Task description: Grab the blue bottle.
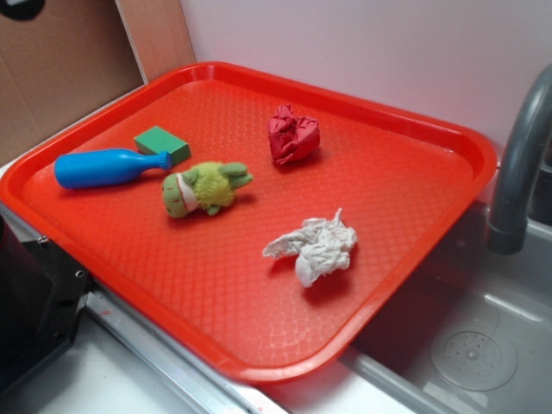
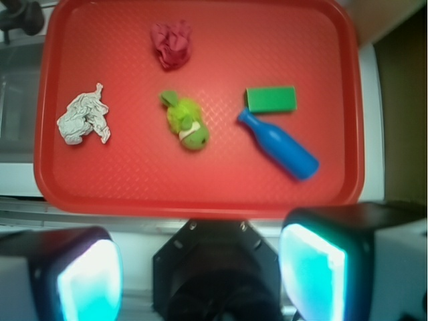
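Observation:
The blue bottle [image 1: 108, 166] lies on its side at the left of the red tray [image 1: 405, 129], cap toward the green block [image 1: 162, 144]. In the wrist view the blue bottle [image 2: 279, 145] lies right of centre, neck pointing up-left. My gripper [image 2: 200, 267] is open and empty, high above the tray's near edge, with its two pads [image 2: 311, 271] wide apart at the bottom of the wrist view. Only a black bit of the gripper shows at the top-left corner of the exterior view.
A green plush toy [image 1: 205, 187] lies next to the bottle's cap. A crumpled red cloth [image 1: 293, 134] and a crumpled white cloth [image 1: 316, 248] lie on the tray. A grey faucet [image 1: 517, 172] and a sink [image 1: 466, 345] stand at the right. A black arm base [image 1: 34, 302] sits at the lower left.

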`<state>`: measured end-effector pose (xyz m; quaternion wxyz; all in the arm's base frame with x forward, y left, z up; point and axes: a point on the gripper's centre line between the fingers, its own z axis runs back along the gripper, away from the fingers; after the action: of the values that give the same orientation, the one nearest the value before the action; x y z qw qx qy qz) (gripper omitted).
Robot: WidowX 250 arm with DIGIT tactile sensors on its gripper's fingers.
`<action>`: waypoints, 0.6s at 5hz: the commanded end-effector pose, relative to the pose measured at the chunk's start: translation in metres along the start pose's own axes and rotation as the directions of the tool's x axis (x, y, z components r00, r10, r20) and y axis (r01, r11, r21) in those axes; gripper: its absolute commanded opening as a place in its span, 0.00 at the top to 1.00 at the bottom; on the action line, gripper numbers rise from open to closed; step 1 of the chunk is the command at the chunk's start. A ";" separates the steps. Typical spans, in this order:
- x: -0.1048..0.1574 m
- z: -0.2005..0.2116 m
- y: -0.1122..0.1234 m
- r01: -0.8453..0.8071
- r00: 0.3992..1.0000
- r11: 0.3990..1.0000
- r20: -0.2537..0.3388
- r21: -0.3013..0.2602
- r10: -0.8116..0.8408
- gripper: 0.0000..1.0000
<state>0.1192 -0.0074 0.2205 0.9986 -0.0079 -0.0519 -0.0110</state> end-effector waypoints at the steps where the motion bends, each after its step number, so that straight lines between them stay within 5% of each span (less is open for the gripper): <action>1: 0.008 -0.015 0.022 0.171 0.980 0.981 0.088 0.088 -0.179 0.00; 3: 0.016 -0.051 0.047 0.342 0.928 0.924 0.095 0.172 -0.361 0.00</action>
<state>0.1372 0.0358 0.1638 0.9733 0.0704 -0.1115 -0.1881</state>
